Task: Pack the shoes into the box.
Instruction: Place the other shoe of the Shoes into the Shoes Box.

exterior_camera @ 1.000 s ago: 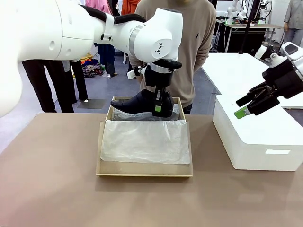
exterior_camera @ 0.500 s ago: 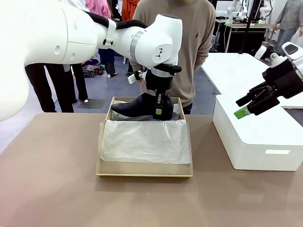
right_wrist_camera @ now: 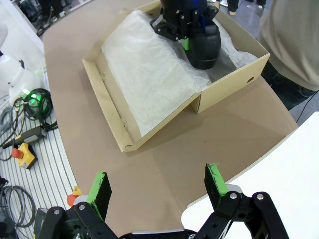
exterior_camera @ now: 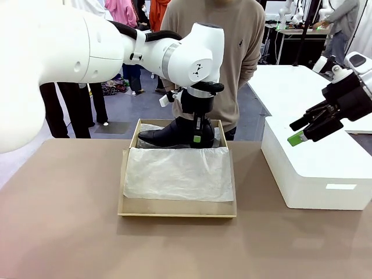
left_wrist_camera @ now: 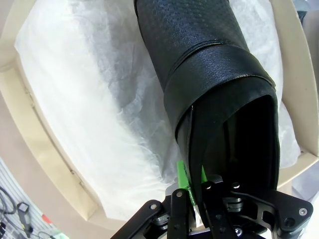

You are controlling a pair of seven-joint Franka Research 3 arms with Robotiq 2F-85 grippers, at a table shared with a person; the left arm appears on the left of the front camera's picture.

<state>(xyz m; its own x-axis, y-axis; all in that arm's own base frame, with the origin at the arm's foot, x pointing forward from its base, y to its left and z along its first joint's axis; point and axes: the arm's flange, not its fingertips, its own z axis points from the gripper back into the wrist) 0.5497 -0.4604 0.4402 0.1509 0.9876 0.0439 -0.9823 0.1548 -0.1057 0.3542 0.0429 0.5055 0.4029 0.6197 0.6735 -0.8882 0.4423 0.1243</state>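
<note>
One glossy black shoe (exterior_camera: 165,133) hangs low over the far half of the brown cardboard box (exterior_camera: 177,210), its toe pointing to picture left and its sole just above the white tissue paper (exterior_camera: 174,173). My left gripper (exterior_camera: 197,132) is shut on the shoe's heel collar from above. In the left wrist view the green pads (left_wrist_camera: 182,174) pinch the shoe's (left_wrist_camera: 199,45) back rim over the tissue (left_wrist_camera: 89,99). My right gripper (exterior_camera: 299,131) stands open in the air at the right, holding nothing. Its view shows its fingers (right_wrist_camera: 214,181) spread, with the box (right_wrist_camera: 112,109) and shoe (right_wrist_camera: 204,47) below.
A large white box (exterior_camera: 314,168) sits on the table at the right, under my right gripper. A person in a beige sweater (exterior_camera: 232,46) stands right behind the cardboard box. The box's flap lid lies open toward me, covered by tissue. Brown tabletop (exterior_camera: 58,221) stretches in front.
My left gripper has come down a little with the shoe, bringing it lower into the far half of the box. The right arm has stayed still.
</note>
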